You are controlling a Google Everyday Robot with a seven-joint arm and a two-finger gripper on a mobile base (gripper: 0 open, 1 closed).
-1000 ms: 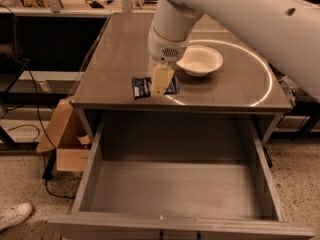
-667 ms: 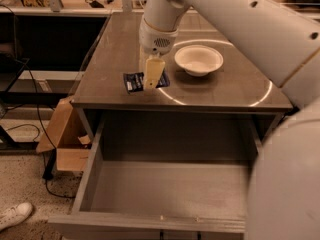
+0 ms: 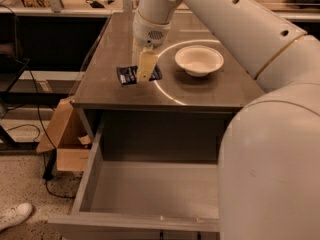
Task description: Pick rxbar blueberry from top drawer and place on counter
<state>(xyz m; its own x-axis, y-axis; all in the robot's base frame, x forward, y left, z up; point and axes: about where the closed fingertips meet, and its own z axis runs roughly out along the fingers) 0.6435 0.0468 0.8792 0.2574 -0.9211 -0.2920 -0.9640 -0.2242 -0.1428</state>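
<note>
Items you have in the camera view:

End effector [image 3: 146, 69] — at the end of the white arm [image 3: 240, 29], which reaches in from the upper right. It hangs low over the left half of the tabletop [image 3: 215, 91], pointing down, and overlaps the middle of the wrapper listed next. You cannot tell from this angle how far open it is, or whether it has hold of anything.

Rxbar blueberry [image 3: 127, 76] — a small dark blue wrapper with pale lettering. It is at the tabletop's left side near the front edge, partly hidden behind the end effector. You cannot tell whether it lies flat on the surface or is lifted just off it.

White bowl [image 3: 199, 60] — upright on the tabletop, to the right of the wrapper and apart from it.

Top drawer [image 3: 150, 189] — pulled out towards you below the tabletop's front edge, with only its plain grey floor and sides showing.

Robot body [image 3: 275, 174] — a large white casing filling your lower right foreground and covering the drawer's right end.

Cardboard box [image 3: 67, 139] — on the floor, left of the drawer.

White shoe [image 3: 14, 216] — at the bottom left corner.
</note>
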